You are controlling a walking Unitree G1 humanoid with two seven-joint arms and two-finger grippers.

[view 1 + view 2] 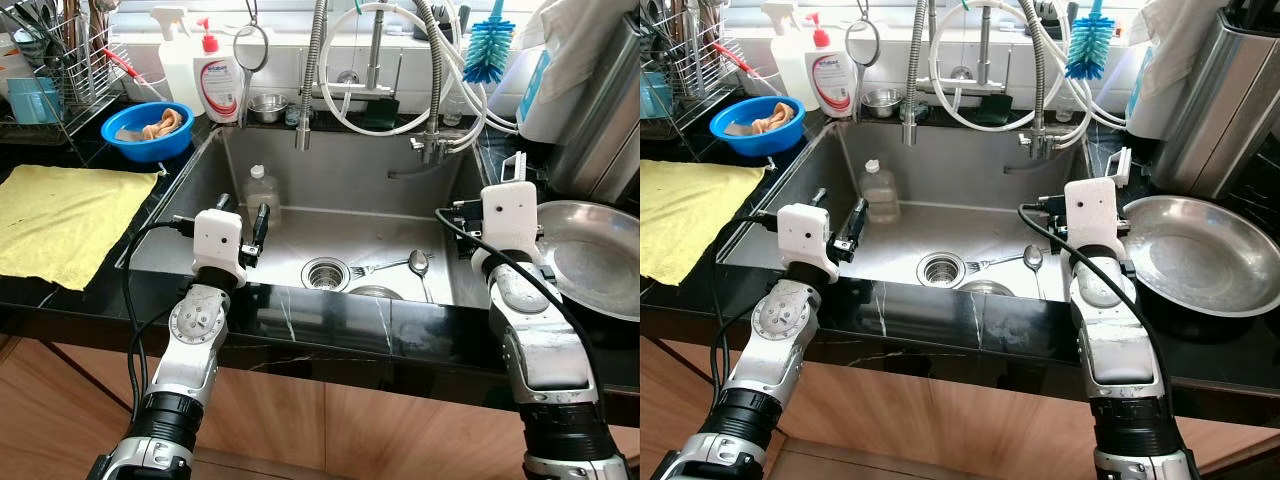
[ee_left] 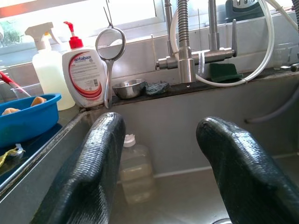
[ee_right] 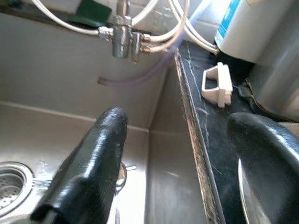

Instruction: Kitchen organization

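Here the left gripper (image 2: 161, 172) hovers over the near left part of the sink (image 1: 340, 190), fingers spread wide and holding nothing. The right gripper (image 3: 187, 163) hangs wide and empty over the sink's right rim, one finger above the basin, the other above the steel pan (image 1: 590, 255) on the black tabletop (image 1: 400, 330). A spoon (image 1: 418, 264) lies beside the drain (image 1: 325, 272). Farther left stands a clear bottle (image 1: 262, 192); a blue bowl (image 1: 150, 130) sits at the far left.

Open room over sink (image 1: 390, 205) centre. Bottle (image 1: 262, 192) blocks far left corner; spoon (image 1: 419, 265) and fork (image 1: 378, 267) lie right of drain (image 1: 326, 272). Faucet hoses (image 1: 435, 75) hang across far edge. Pan (image 1: 590, 255) crowds right counter.
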